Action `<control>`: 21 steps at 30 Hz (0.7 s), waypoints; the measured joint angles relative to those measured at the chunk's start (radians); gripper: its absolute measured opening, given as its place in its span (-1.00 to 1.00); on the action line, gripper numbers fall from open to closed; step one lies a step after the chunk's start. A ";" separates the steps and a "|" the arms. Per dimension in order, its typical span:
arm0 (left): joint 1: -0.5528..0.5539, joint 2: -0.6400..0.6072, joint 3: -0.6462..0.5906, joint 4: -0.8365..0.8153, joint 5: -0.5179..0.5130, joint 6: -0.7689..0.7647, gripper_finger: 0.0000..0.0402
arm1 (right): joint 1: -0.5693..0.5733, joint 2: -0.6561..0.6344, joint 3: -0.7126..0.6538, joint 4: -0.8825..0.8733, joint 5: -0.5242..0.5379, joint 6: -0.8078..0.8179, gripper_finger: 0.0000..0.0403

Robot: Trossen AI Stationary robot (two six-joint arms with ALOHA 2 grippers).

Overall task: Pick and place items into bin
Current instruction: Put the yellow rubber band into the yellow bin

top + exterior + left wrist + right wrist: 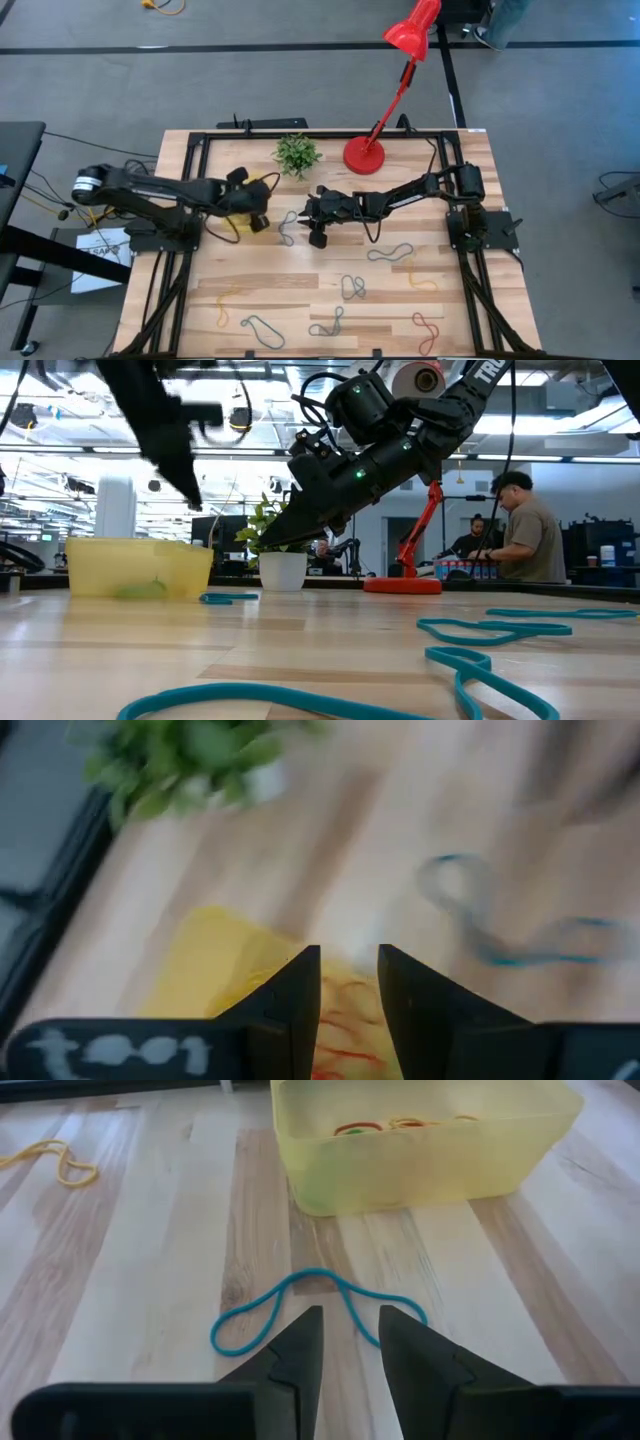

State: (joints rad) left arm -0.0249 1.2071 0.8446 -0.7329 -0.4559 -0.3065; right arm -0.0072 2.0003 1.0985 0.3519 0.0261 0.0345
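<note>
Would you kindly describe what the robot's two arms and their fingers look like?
Both arms are dark, jointed, with black cables. The left arm has a white band at its elbow. The right arm shows small green lights in the low view. Each has two flat black fingers.

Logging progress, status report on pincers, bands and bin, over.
Left pincer open over bin. Right pincer open above blue band. Nothing in the way.
</note>
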 joint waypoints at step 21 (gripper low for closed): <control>-0.856 -0.074 -0.142 0.147 0.169 -0.797 -0.52 | -0.001 0.000 0.000 0.000 0.000 -0.008 -0.53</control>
State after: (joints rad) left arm -0.8810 1.1335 0.7021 -0.5859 -0.2872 -1.1031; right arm -0.0086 2.0003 1.0985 0.3515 0.0265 0.0264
